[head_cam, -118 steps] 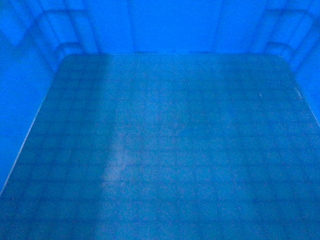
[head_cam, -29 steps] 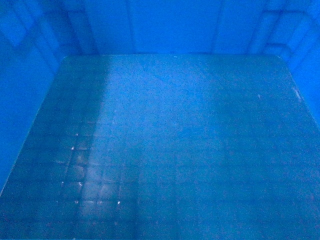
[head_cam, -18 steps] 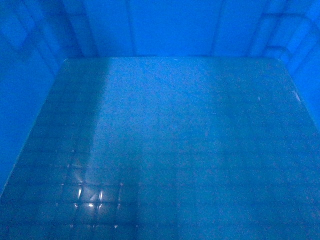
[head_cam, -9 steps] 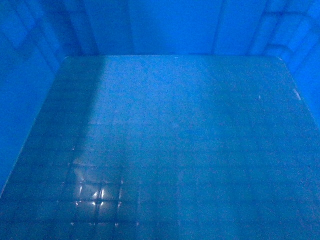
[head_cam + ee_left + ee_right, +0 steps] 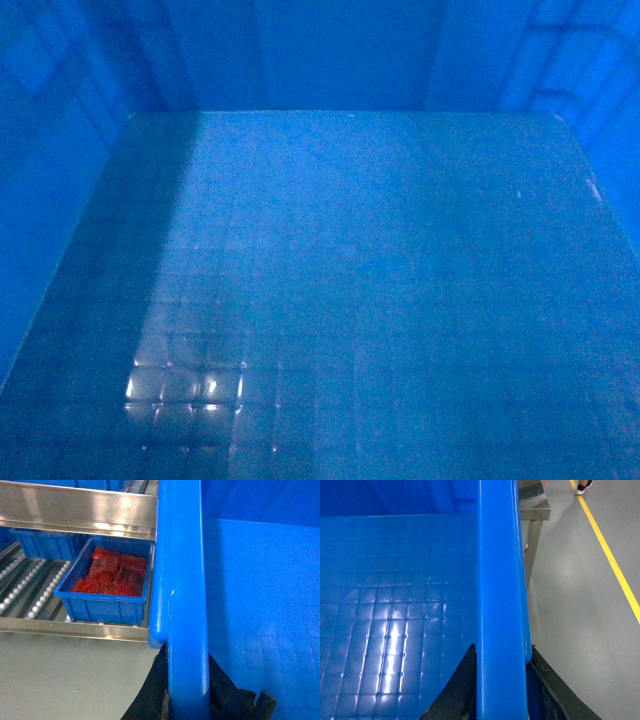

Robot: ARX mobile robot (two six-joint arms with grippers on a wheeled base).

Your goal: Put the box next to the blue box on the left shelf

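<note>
- Left gripper (image 5: 187, 707): closed onto the left rim of the box (image 5: 182, 580); one dark finger (image 5: 150, 695) sits on the outer face, the other on the inner face, and the rim fills the gap between them.
- Right gripper (image 5: 501, 700): clamped the same way on the box's right rim, dark fingers (image 5: 455, 690) pressed to both faces.
- The box is a large blue crate carried between the two arms. Its glossy, grid-embossed floor fills the head view, with a bright reflection near the lower left.
- Left shelf (image 5: 30, 592): white rollers between metal rails, just beside the crate's left wall and lower than its rim.
- Small blue box (image 5: 102, 587): rests on those rollers, holding red packets (image 5: 112, 575), near the crate's rim but apart from it.
- Another blue bin (image 5: 45, 542) stands behind it.
- Grey floor (image 5: 580, 605) with a yellow line (image 5: 610, 555) lies to the right.
</note>
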